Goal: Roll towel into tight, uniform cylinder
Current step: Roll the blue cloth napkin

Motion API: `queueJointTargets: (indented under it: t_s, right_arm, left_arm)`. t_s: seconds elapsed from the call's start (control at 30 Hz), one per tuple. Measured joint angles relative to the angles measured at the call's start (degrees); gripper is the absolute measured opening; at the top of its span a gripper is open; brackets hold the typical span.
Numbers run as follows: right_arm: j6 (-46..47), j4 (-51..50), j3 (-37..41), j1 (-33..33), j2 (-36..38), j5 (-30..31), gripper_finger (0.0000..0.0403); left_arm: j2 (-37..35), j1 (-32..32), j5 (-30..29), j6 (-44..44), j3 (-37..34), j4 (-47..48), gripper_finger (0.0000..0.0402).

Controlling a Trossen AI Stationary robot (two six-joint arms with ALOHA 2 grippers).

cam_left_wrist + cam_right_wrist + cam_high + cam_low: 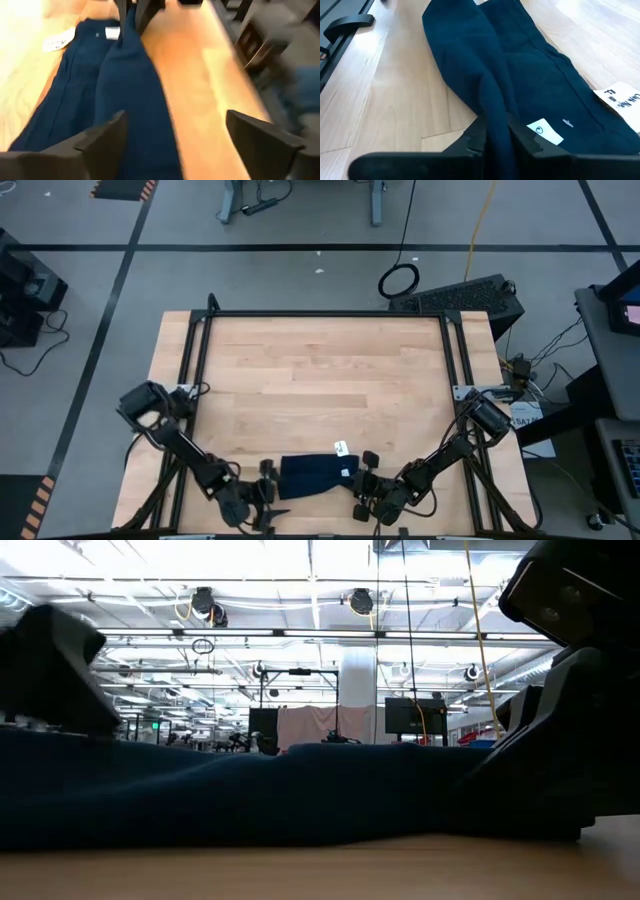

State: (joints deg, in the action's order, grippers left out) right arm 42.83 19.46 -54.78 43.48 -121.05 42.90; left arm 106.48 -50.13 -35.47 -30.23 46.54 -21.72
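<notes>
The dark navy towel [315, 476] lies as a narrow folded strip on the wooden table [320, 380], close to its near edge, with white tags [342, 448] at its right end. In the low view the towel [250, 790] fills the foreground. My right gripper [501, 136] is shut on the towel's right end. My left gripper [175, 145] stands open at the towel's left end, one finger [102, 137] over the cloth [125, 85] and the other [260, 145] over bare wood. Whether it touches the cloth I cannot tell. My right gripper pinches a raised fold of the towel [496, 117] between its two fingers [477, 136], at the strip's right end beside a small white label [542, 131]. The fingers slant down from the table's right and point along the strip. The rest of the towel lies slack on the table.
A black frame runs round the table, with rails [190, 380] on its left and right [460, 370] sides. Bare wood stretches from the towel to the far edge. A loose white tag [620, 97] lies beside the towel's right end.
</notes>
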Motion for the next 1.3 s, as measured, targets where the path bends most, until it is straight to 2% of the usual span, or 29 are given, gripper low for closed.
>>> queueJointTargets:
  t_s: [0.17, 0.27, 0.37, 0.43, 0.5, 0.73, 0.8, 0.87, 1.07, 1.2, 1.3]
  right_arm:
    - [-0.13, 0.51, 0.04, -0.02, -0.02, -0.01, 0.0038]
    - [-0.46, 0.83, 0.04, -0.02, -0.02, -0.02, 0.0038]
    - [-0.61, 1.08, 0.04, -0.02, 0.00, -1.04, 0.0038]
    - [-0.35, 2.11, 0.04, -0.07, -0.02, -1.69, 0.0038]
    - [-0.39, 3.26, 0.06, -0.04, -0.06, -1.69, 0.0038]
    - [2.75, 5.84, 0.11, -0.04, 0.02, -4.33, 0.0038]
    - [3.64, 5.51, 0.11, -0.07, 0.66, -6.74, 0.0038]
    - [4.67, 5.32, 0.11, -0.04, 1.39, -8.91, 0.0038]
    - [10.20, 5.29, 0.17, -1.50, 3.40, -17.44, 0.0038]
    - [15.62, 5.24, -0.04, -3.61, 3.86, -25.25, 0.0038]
    - [19.39, 5.38, -0.01, -4.93, 3.91, -28.90, 0.0038]
  left_arm:
    - [6.19, 0.00, -4.83, 3.80, 3.04, 1.85, 0.0392]
    - [8.10, 0.00, -9.24, 1.17, 4.49, 7.04, 0.0394]
    - [8.19, 0.88, -8.34, -4.27, 5.11, 11.51, 0.0370]
    - [8.15, 1.30, -6.73, -5.57, 5.16, 12.29, 0.0333]
    - [8.16, 1.62, -5.73, -5.68, 5.14, 11.90, 0.0280]
    - [8.14, 2.06, -6.18, -5.26, 4.99, 12.22, 0.0041]
    - [7.27, 1.68, -5.48, -5.62, 4.97, 14.27, 0.0019]
    - [5.90, 1.80, -2.53, -6.76, 4.79, 15.59, 0.0025]
    - [1.10, 5.64, 17.71, -12.32, 4.48, 14.72, 0.0040]
    - [0.58, 7.95, 26.82, -15.03, 4.47, 13.47, 0.0041]
    - [0.46, 9.61, 32.82, -18.12, 4.01, 12.90, 0.0041]
